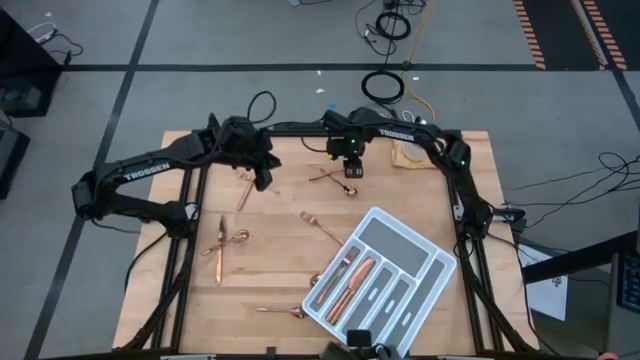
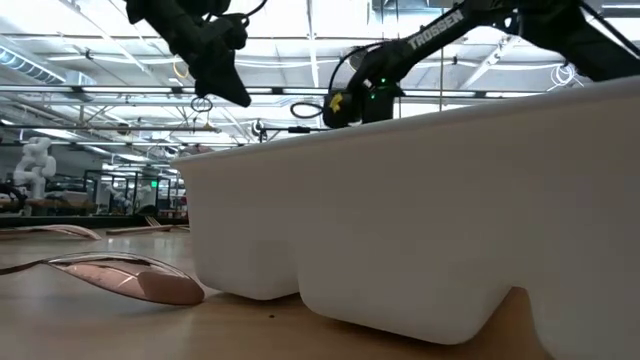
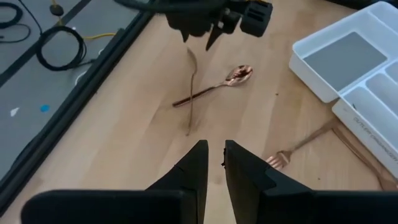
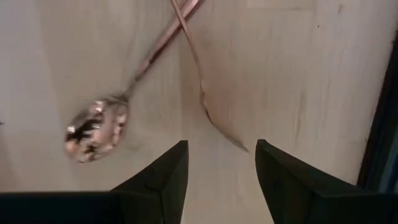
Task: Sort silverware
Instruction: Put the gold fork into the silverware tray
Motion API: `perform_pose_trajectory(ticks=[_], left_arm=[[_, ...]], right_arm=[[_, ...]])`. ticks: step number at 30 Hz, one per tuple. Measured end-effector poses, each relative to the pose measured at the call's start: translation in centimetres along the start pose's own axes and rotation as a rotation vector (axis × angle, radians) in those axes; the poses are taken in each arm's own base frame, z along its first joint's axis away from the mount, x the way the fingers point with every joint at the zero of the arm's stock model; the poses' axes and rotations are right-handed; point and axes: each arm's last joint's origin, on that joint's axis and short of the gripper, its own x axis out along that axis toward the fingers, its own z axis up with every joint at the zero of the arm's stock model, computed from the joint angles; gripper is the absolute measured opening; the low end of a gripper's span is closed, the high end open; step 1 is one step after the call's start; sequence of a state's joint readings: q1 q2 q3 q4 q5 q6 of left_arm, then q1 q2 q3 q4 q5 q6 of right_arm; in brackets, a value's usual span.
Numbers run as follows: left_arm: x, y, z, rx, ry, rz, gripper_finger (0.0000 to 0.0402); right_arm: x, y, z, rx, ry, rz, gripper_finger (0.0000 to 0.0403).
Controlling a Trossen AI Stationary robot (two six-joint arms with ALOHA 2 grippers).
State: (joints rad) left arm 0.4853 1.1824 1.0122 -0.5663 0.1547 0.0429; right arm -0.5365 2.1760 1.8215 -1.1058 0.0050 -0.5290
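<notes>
Tray (image 1: pixel 437 262) front right on table (image 1: pixel 280 250); crossed spoon (image 1: pixel 347 188), fork (image 1: pixel 322 177) far centre.

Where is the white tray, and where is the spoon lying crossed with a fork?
White tray (image 1: pixel 436 268), high view, on its right rim.
Spoon (image 4: pixel 94 129), right wrist view, on its bowl.
Fork (image 4: pixel 198 62), right wrist view, on its handle.

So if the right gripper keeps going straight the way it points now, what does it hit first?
Probably the slim copper fork crossed over the copper spoon beneath the right gripper, then bare wooden table; depth is unclear.
</notes>
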Motion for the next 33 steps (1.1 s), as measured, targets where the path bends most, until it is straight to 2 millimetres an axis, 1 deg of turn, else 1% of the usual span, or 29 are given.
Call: perform_pose_trajectory(ticks=[7,12,14,18,20,22,26,27,30,33], left_arm=[[-0.1,0.5,0.0,0.006,0.000,0.017,0.0059],[-0.1,0.6,0.0,0.006,-0.001,0.021,0.0059],[-0.1,0.6,0.0,0.007,-0.001,0.021,0.0059],[0.0,0.7,-0.1,0.006,0.004,0.021,0.0059],[0.0,0.7,-0.1,0.007,0.003,0.021,0.0059],[0.0,0.6,0.0,0.012,0.001,0.021,0.0059],[0.0,0.6,0.0,0.025,0.001,0.021,0.0059],[0.0,0.6,0.0,0.025,0.002,0.021,0.0059],[0.0,0.6,0.0,0.025,0.002,0.021,0.0059],[0.0,0.6,0.0,0.024,0.002,0.021,0.0059]], right_arm=[[1.8,-0.2,0.2,-0.052,0.046,0.003,0.0174],[2.0,-0.3,0.3,-0.092,0.038,-0.001,0.0172],[2.3,-0.3,0.4,-0.108,0.041,-0.004,0.0165],[4.0,-0.2,0.2,-0.145,0.097,0.036,0.0131],[4.2,-0.1,0.4,-0.178,0.117,0.002,0.0113],[4.0,-0.1,0.6,-0.203,0.119,-0.048,0.0092],[4.0,0.0,0.5,-0.225,0.160,-0.072,0.0018],[3.9,0.0,0.5,-0.222,0.160,-0.074,0.0010],[3.7,-0.1,0.4,-0.215,0.172,-0.105,0.0003],[2.7,-0.3,0.6,-0.200,0.156,-0.133,0.0001]])
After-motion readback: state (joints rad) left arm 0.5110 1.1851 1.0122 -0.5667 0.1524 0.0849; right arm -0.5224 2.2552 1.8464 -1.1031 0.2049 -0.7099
